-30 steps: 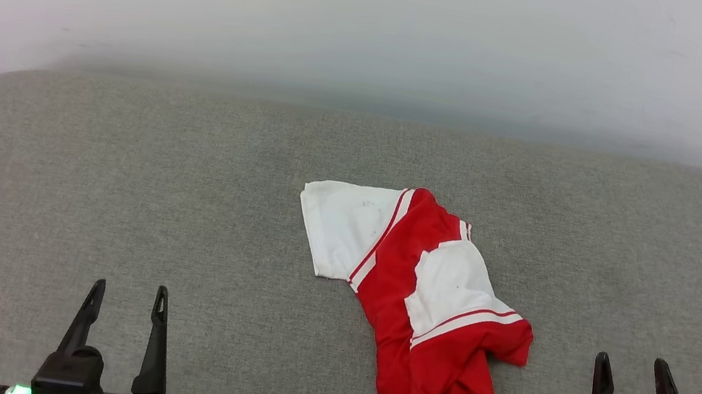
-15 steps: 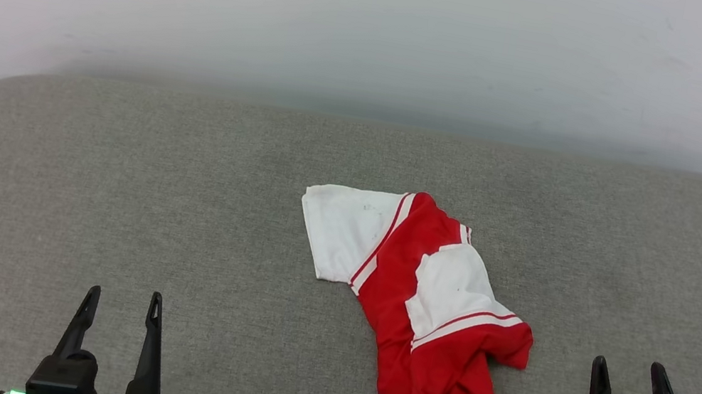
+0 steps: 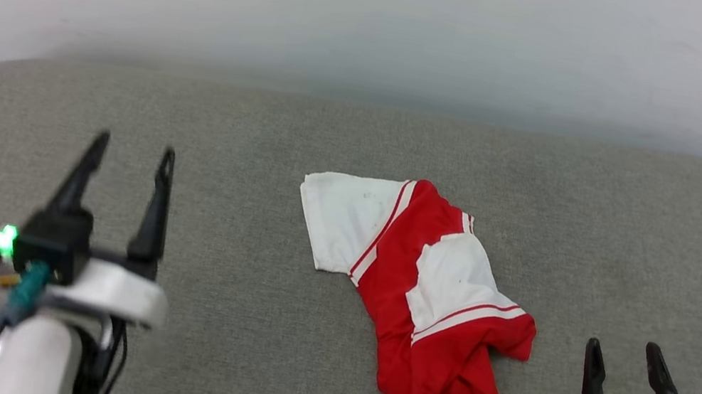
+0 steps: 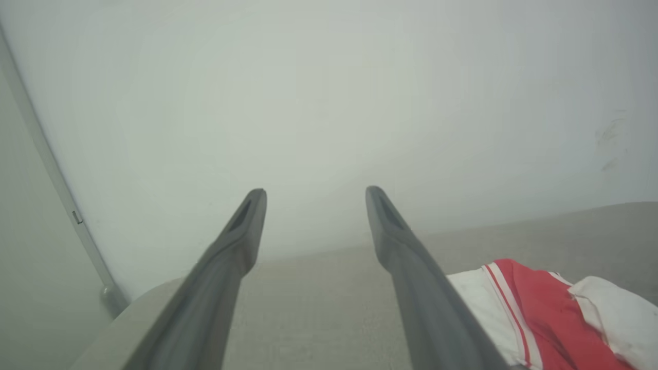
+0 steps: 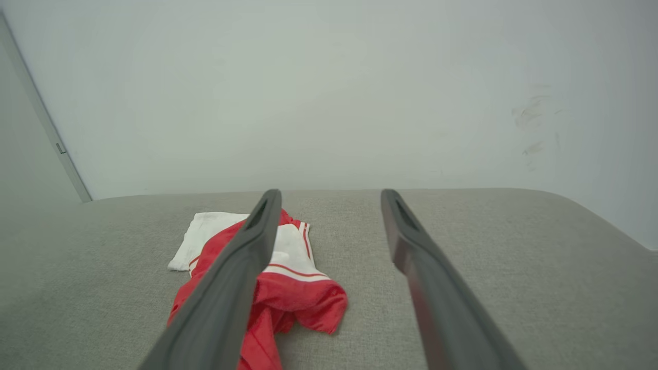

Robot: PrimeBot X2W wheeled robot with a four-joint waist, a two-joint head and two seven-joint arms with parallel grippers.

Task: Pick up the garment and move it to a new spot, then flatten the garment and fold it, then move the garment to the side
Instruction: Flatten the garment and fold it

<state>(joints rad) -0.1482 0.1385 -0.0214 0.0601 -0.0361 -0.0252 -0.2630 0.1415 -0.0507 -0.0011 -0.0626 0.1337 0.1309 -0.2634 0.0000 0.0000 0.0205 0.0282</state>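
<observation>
Near the middle of the grey fabric surface [image 3: 207, 359], the garment [image 3: 404, 307] is lying crumpled, its red body and white sleeves bunched together, while the left gripper [image 3: 132, 150] and right gripper [image 3: 622, 344] are flanking it well apart, both spread wide, holding nothing, and apparently hovering clear of the surface.
</observation>
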